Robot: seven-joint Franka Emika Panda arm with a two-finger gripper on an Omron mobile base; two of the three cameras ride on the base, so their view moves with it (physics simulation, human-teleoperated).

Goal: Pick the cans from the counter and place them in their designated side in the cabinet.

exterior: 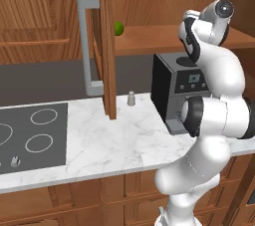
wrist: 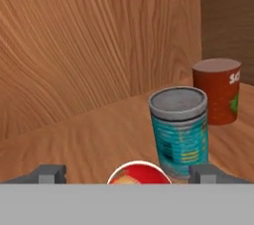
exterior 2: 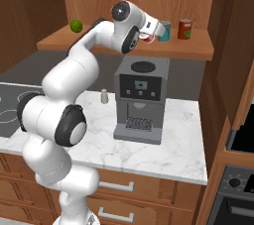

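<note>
On the cabinet [exterior 2: 149, 45] shelf, the red can [wrist: 138, 173] sits between the released pincer's [wrist: 129, 174] tips; teal can [wrist: 179, 131] just beyond. Likely light, rigid, slick: grip mid-body.

Cabinet shelf and counter, with what stands on them

On the plank shelf [exterior 2: 124, 45]: red can [wrist: 139, 173] nearest the gripper [wrist: 128, 173], teal can [wrist: 179, 131] just beyond it, brownish can [wrist: 217, 90] farther right, green ball [exterior 2: 75, 25] far left. Below, the marble counter [exterior 2: 178, 144] carries a coffee machine [exterior 2: 140, 99], grey shaker [exterior 2: 104, 96] and hob [exterior: 30, 138]
</note>
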